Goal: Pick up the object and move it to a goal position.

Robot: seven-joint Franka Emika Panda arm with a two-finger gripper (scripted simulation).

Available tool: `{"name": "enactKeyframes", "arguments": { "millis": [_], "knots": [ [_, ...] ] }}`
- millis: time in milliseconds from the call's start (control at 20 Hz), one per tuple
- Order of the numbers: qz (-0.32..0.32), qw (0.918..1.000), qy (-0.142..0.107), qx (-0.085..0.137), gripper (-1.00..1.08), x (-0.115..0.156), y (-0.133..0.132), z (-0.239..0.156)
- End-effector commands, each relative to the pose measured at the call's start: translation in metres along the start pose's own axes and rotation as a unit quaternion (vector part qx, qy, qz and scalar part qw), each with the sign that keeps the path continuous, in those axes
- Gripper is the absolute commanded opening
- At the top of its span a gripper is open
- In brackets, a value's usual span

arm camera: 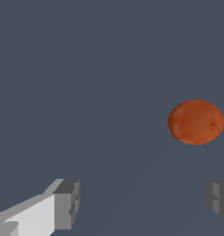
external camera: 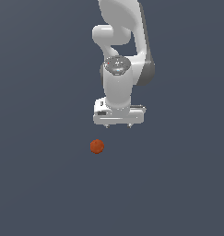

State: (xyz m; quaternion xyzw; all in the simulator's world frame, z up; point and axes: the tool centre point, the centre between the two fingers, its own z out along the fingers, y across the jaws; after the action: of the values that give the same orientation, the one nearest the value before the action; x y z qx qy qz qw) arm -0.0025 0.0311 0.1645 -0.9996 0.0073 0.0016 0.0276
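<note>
While the white Panda arm (external camera: 118, 87) hung down over the plain dark grey surface (external camera: 44, 184), its gripper (external camera: 118, 125) held nothing, and its jaws stood spread wide apart. The orange-red ball (external camera: 97, 146) lay on that surface, apart from the gripper and a little toward the exterior view's left of it, lower in that picture. From the wrist view the same ball (arm camera: 196, 122) appeared as a matte, slightly flattened sphere with a small dark mark near one edge. It sat beyond the fingertips (arm camera: 67, 205), nearer to one finger than the other, and touched neither. Between the two grey finger pads only bare surface (arm camera: 85, 69) showed.
</note>
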Motion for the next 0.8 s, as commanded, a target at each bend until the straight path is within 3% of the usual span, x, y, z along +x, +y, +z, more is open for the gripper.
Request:
{"name": "enactKeyframes", "arguments": {
  "millis": [0,450,750],
  "knots": [
    [0.0,1.0,0.0,0.0,1.0,0.0,0.0,0.0],
    [-0.026,0.9995,0.019,0.008,1.0,0.01,-0.019,-0.02],
    [-0.018,0.9997,0.018,0.007,1.0,0.011,-0.014,-0.017]
  ]
}}
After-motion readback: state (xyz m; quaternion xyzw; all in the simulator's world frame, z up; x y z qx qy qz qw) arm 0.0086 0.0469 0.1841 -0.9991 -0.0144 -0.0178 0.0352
